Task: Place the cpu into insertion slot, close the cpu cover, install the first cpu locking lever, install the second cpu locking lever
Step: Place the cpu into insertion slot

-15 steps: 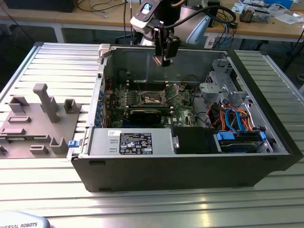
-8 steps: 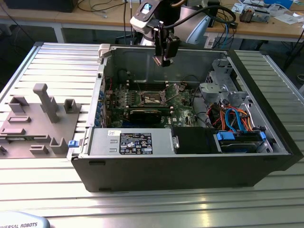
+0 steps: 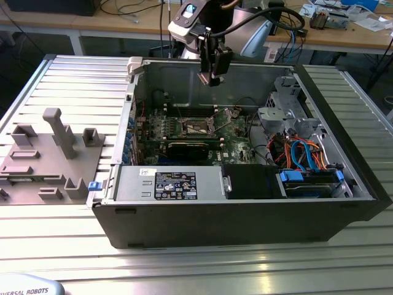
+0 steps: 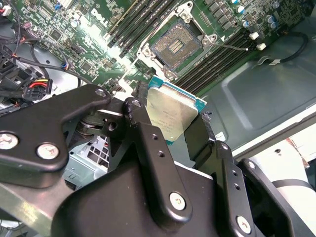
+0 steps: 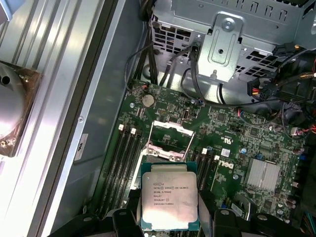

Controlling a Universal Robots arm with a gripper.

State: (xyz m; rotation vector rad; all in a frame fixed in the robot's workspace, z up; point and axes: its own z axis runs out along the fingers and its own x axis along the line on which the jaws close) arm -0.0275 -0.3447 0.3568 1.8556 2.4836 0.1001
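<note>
My gripper [image 3: 212, 77] hangs above the open black computer case [image 3: 245, 215], over its motherboard. It is shut on the cpu [image 5: 169, 197], a flat square chip with a silvery top face and a green edge, held by two opposite sides between the black fingers [image 4: 143, 128]. The cpu [image 4: 170, 112] is in the air, well above the green motherboard [image 3: 236, 146]. The insertion slot [image 4: 176, 44] lies bare, its dark pin field ringed by a silvery rim. In the first wrist view the cpu cover [image 5: 170, 139] stands swung open just beyond the chip.
A silver drive cage [image 3: 284, 110] and orange and blue cables [image 3: 304, 153] fill the case at the exterior view's right. A power supply [image 3: 166, 183] sits at the near wall. A grey fixture block [image 3: 52, 153] rests on the slatted metal table [image 3: 184, 264].
</note>
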